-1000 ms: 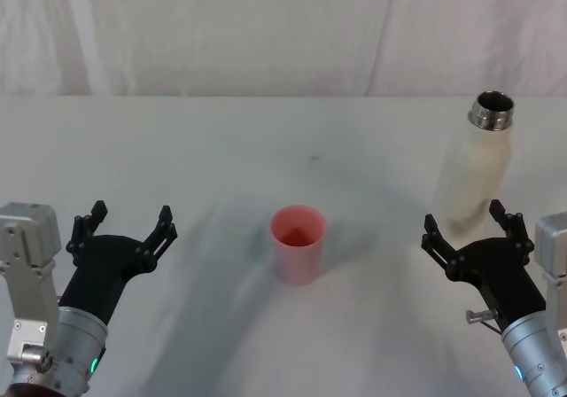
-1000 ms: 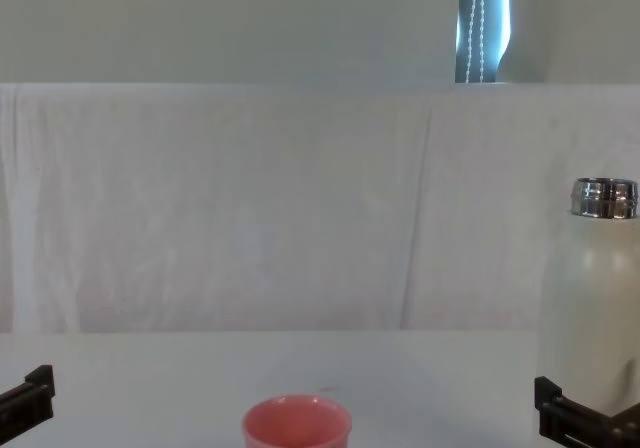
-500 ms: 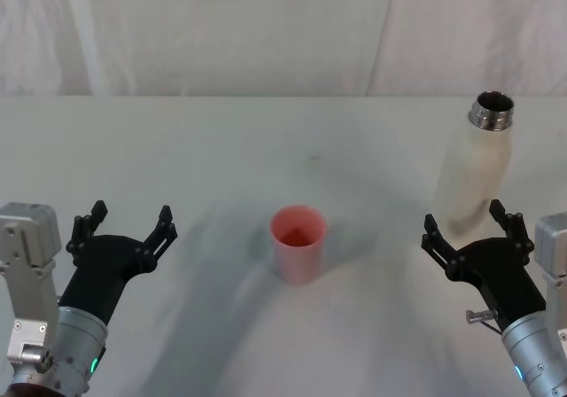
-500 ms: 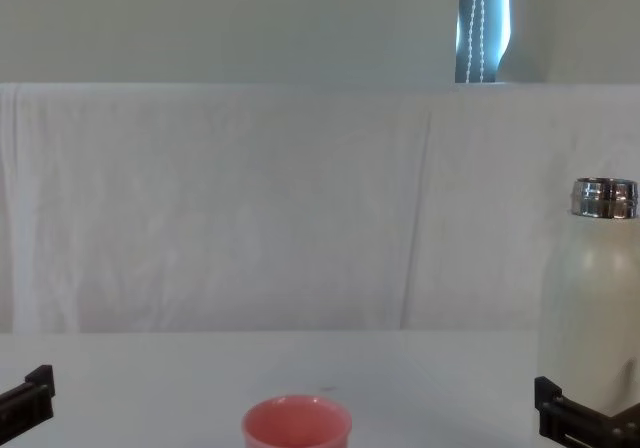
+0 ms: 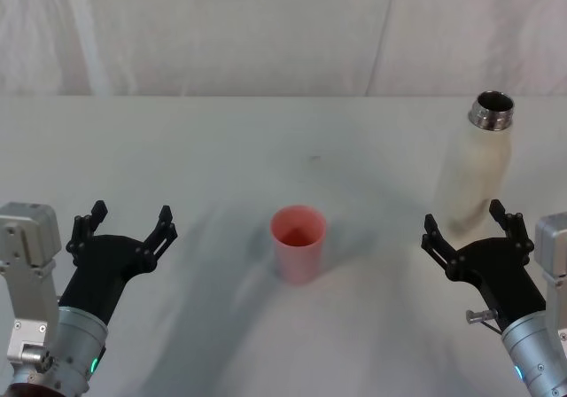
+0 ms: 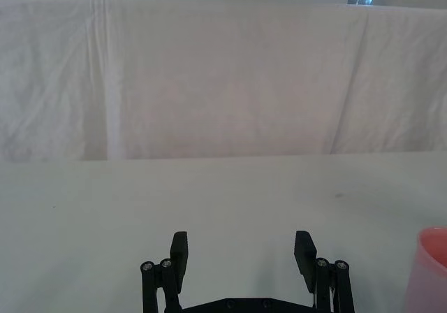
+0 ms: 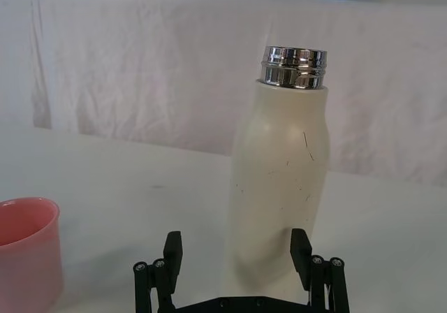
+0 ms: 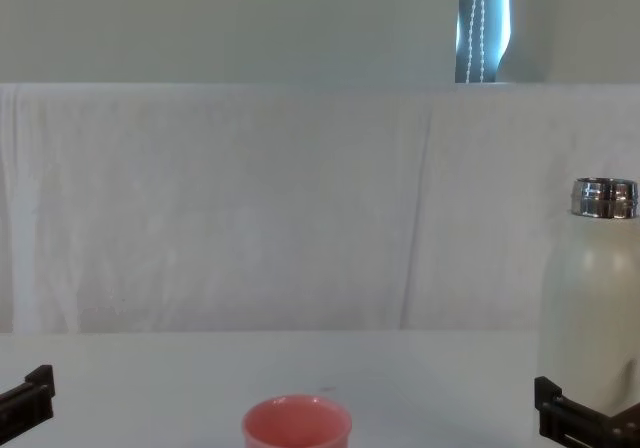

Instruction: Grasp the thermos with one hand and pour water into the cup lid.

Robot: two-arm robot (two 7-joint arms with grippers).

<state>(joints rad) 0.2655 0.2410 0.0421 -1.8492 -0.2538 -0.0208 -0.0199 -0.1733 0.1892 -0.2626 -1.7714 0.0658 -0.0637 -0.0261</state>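
Note:
The cream-white thermos point(image 5: 473, 171) stands upright and uncapped at the right of the table, its steel neck showing point(image 7: 281, 170) point(image 8: 590, 308). My right gripper point(image 5: 466, 229) is open just in front of its base, fingers either side, not touching point(image 7: 237, 253). The pink cup lid point(image 5: 299, 242) stands upright mid-table point(image 8: 296, 423) point(image 7: 24, 246), and its edge shows in the left wrist view point(image 6: 434, 267). Over the table's left side, my left gripper point(image 5: 124, 227) hangs open and holds nothing point(image 6: 243, 253).
A white cloth rises as a backdrop point(image 8: 250, 208) behind the table. A small dark speck point(image 5: 312, 158) lies on the table behind the cup.

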